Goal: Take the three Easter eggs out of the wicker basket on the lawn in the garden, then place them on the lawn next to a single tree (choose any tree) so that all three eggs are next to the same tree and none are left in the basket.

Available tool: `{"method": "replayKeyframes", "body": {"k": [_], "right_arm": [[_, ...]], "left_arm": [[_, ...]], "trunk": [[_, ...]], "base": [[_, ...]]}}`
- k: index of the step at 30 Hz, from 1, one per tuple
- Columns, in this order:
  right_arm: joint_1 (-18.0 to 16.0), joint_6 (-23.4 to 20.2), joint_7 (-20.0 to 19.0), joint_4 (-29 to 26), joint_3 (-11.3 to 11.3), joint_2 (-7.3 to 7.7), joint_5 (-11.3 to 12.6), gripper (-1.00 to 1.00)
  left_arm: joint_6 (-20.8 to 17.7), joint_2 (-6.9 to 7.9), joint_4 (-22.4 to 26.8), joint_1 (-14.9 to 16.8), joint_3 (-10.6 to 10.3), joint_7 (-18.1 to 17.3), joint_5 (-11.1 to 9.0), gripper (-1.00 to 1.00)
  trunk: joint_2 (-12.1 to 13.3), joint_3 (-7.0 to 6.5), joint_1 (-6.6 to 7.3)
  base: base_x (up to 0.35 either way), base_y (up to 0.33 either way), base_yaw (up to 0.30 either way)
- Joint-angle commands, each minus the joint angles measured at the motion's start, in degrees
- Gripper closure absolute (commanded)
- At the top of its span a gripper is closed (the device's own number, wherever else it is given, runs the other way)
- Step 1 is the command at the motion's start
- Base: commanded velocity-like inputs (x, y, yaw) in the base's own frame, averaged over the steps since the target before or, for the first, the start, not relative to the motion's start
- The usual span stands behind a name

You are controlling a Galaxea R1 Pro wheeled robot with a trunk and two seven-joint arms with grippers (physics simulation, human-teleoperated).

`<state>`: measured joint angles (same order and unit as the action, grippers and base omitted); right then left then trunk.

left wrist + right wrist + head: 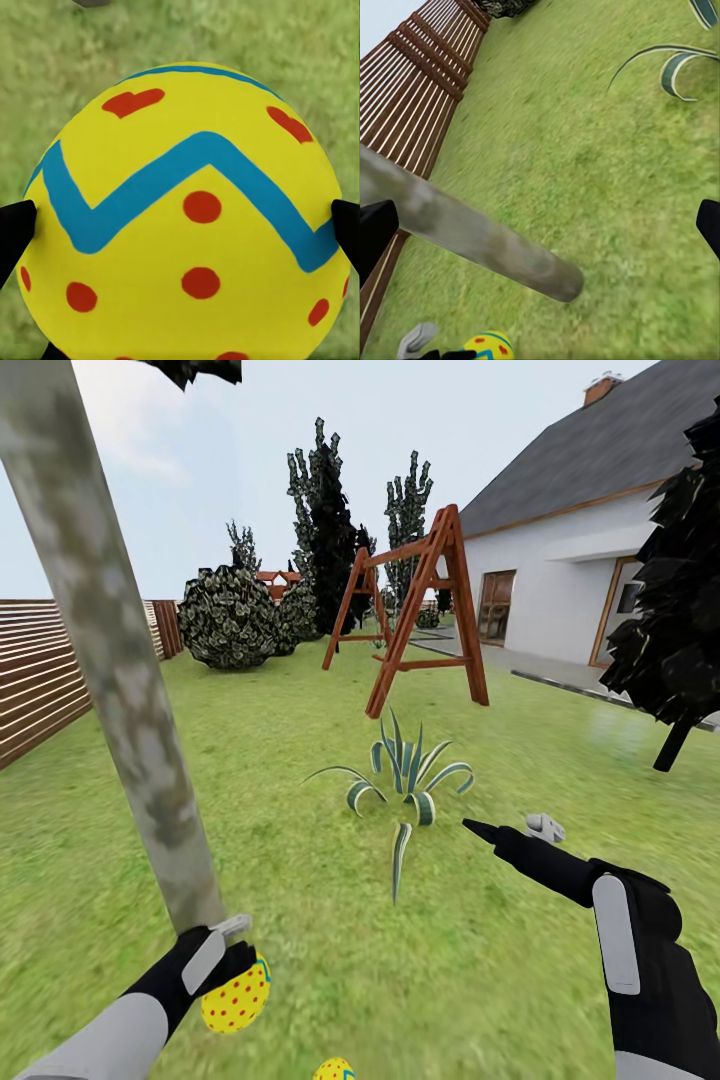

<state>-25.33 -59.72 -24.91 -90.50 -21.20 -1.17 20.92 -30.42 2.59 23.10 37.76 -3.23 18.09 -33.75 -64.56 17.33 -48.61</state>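
A yellow Easter egg with red dots and a blue zigzag (236, 997) is pinched in your left claw (224, 960) just above the short green lawn (300, 860), near the pale mottled tree trunk's (120, 660) base at its 5 o'clock, while your right claw (510, 830) hangs spread.

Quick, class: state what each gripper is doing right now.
Left gripper: closed on an Easter egg.
Right gripper: open, holding nothing.

White house (560, 575), swing frame (420, 610), fence (40, 670)
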Motion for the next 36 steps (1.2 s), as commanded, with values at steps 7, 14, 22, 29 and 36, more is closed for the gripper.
{"method": "replayKeyframes", "body": {"k": [7,14,22,29,36], "right_arm": [[-0.1,-0.3,-0.6,0.0,-0.2,-0.06,-0.4,-1.0],[-0.1,-0.3,-0.6,0.0,-0.2,-0.02,-0.4,-1.0],[-0.1,-0.3,-0.6,0.0,0.2,-0.01,-0.4,-1.0],[-0.1,-0.3,-0.6,0.1,0.1,-0.01,-0.4,-1.0],[-0.1,-0.3,-0.6,0.1,0.2,-0.01,-0.5,-1.0]], "left_arm": [[-0.2,-0.21,-0.1,0.0,-0.4,0.3,-0.4,1.0],[0.0,-0.3,-0.1,0.0,-0.5,0.2,-0.3,1.0],[0.5,-2.16,-0.1,0.0,-0.6,0.5,-0.2,1.0],[0.6,-2.39,-0.1,0.0,-0.6,0.5,-0.2,1.0],[0.6,-2.48,-0.1,0.0,-0.7,0.5,-0.2,1.0]], "trunk": [[-2.9,1.34,-1.55],[-5.7,2.59,-3.09],[-8.9,4.03,-4.84],[-11.7,5.29,-6.38],[-14.5,6.54,-7.92]], "base": [[0.0,0.0,0.0],[0.0,0.0,0.0],[0.0,0.0,0.0],[0.0,0.0,0.0],[0.0,0.0,0.0]]}}
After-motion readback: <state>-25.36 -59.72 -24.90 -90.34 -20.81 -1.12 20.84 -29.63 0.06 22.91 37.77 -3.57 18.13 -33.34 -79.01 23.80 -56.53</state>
